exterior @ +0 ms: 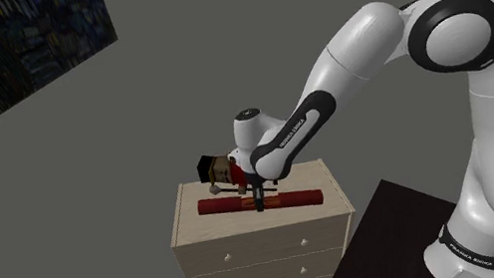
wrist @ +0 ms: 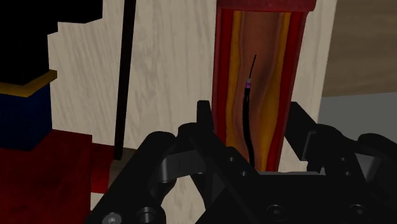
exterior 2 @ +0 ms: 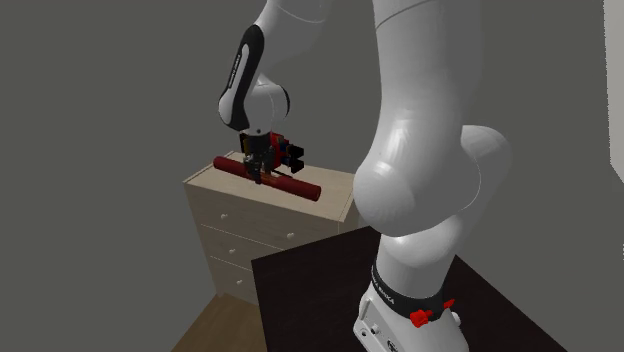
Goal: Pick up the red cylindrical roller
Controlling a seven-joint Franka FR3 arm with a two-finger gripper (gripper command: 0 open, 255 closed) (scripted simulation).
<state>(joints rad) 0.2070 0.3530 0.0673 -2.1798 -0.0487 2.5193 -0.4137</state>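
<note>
Off on the shoulder view's left a dark swirled painting [exterior: 1, 59] hangs on the grey wall. Then comes the pale wooden chest of drawers [exterior: 198, 226], with a nutcracker-like toy figure [exterior: 218, 171] in a black hat at the back of its top. And there's the red cylindrical roller [exterior: 299, 198] – lying flat on the chest's top in front of the figure, lengthwise across it. The black gripper [exterior: 263, 204] is right down on it, at about the roller's middle, the white arm [exterior: 362, 45] arching in from the right. From the wrist view, the fingers [wrist: 205, 121] sit hard against both sides of the roller [wrist: 261, 51] – pinching it, with the figure's blue and red body [wrist: 25, 114] just beside them.
</note>
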